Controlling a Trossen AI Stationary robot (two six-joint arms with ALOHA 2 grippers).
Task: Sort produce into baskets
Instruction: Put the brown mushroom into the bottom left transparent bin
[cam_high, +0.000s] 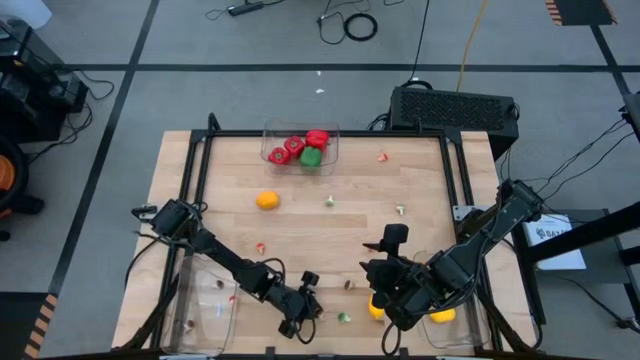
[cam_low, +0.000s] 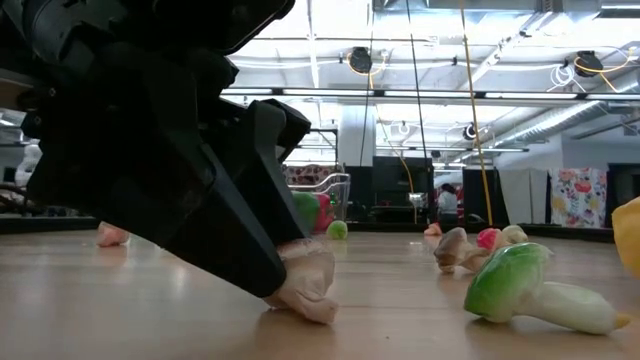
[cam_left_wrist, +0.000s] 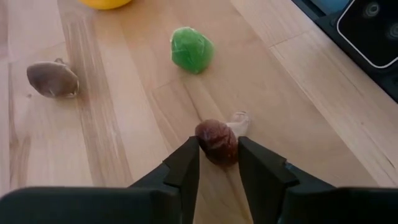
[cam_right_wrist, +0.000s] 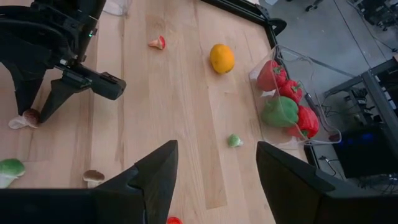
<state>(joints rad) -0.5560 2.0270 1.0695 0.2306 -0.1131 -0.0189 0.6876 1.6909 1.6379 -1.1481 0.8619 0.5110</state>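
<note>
Left wrist view shows the left gripper (cam_left_wrist: 219, 163) down at the table (cam_left_wrist: 124, 143), its two fingers (cam_left_wrist: 185, 167) closed to a narrow gap around a small brown-capped mushroom (cam_left_wrist: 217, 142), both inner faces touching or almost touching the cap while the pale stem sticks out beyond them. Whether the squeeze is firm yet cannot be told. The mushroom lies near the table's front edge, between the left bin (cam_high: 205, 310) and the right bin (cam_high: 452, 325), and rests on the wood, not lifted. It looks light, smooth and rounded, so it could pop out of a pinch; the cap at its widest part seems the best place to hold, as the stem is thin and tapered. Just beyond it lies a green-topped piece (cam_left_wrist: 192, 49), and off to one side a second mushroom (cam_left_wrist: 52, 79). The right gripper (cam_right_wrist: 214, 171) hangs above the table near the right bin, jaws partly open and empty, with lemons (cam_high: 377, 308) beneath the arm. At the back, a third bin (cam_high: 335, 150) holds red peppers (cam_high: 317, 139) and a green one (cam_high: 311, 157); an orange (cam_high: 267, 200) sits loose mid-table among small scattered bits.
</note>
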